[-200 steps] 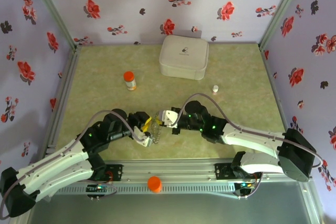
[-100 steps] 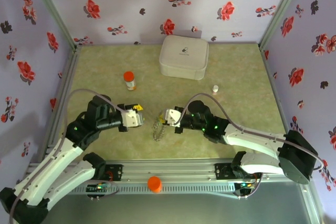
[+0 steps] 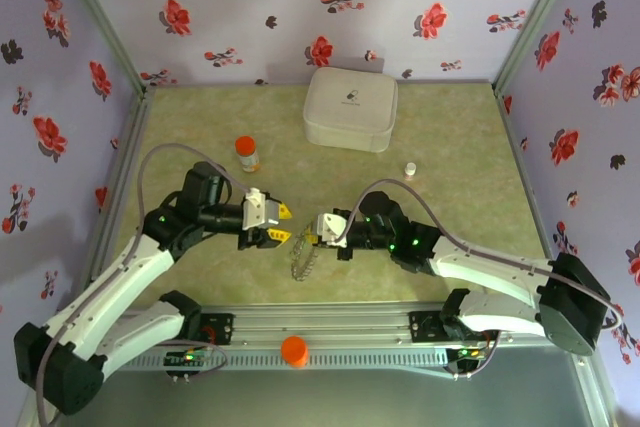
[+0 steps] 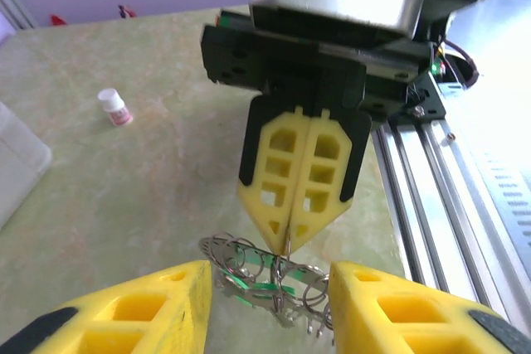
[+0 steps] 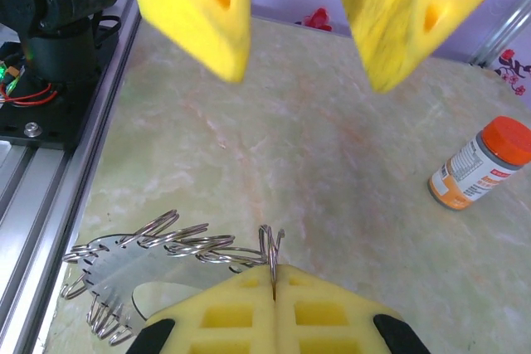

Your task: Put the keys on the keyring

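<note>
One keyring, a flat, curved metal plate edged with thin bright wire loops with green-headed keys seemingly tangled in, hangs in the air above the marbled desk, its top loop pinched by the closed right end effector and closely faced by the left end effector, fingers spread apart.

Enclosure walls: lilac wallpaper printed with red and dark blossoms, comprising back wall at 12 o'clock, left wall at 9 o'clock and right wall at 3 o'clock, joined at the two far corners by slanting aluminium posts. Base: table top in pale green-beige marbled finish, matte, evenly lit, with only soft, faint shadows. Near edge at 6 o'clock: slotted aluminium rail running across the table, with a plain grey surface on its outer side.
</note>
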Robot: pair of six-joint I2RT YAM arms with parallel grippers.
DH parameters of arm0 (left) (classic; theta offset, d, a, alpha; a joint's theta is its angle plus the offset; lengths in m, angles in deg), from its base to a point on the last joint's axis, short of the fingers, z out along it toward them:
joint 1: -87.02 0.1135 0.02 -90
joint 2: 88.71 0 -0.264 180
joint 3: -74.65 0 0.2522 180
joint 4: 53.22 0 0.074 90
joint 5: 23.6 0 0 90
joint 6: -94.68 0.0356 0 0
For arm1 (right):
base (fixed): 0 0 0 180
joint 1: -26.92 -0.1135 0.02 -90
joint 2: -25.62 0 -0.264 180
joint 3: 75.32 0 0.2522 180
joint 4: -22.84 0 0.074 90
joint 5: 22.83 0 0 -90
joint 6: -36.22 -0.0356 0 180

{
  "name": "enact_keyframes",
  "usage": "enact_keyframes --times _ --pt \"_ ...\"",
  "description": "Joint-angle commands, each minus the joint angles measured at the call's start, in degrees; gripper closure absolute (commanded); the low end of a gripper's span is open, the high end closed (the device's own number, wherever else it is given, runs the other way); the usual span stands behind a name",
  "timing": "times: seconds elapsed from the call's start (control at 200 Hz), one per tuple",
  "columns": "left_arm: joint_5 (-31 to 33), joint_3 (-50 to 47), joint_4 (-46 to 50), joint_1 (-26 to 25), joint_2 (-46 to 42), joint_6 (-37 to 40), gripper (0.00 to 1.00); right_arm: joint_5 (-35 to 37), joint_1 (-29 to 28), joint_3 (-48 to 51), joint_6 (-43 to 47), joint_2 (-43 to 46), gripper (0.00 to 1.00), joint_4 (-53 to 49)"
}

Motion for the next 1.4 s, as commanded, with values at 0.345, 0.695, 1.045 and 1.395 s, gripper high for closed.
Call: enact_keyframes --times 0.345,0.695,1.045,1.395 --pt "4.2 2.8 4.1 -4.6 4.5 7.7 0.63 -2.8 0.3 -3.2 -2.4 -1.7 1.0 3.0" --pt "8.1 4.3 7.2 -5.7 7.6 11.2 0.72 -3.5 0.2 -3.8 -3.1 -3.2 1.0 4.6" --pt "10.7 3.9 5.0 -6.2 7.3 11.0 0.82 -3.8 0.2 -3.8 -3.4 -4.2 1.0 6.3" --pt "11.0 3.7 3.8 -6.7 7.0 10.0 0.87 -4.3 0.2 -4.2 -4.8 -5.4 1.0 8.8"
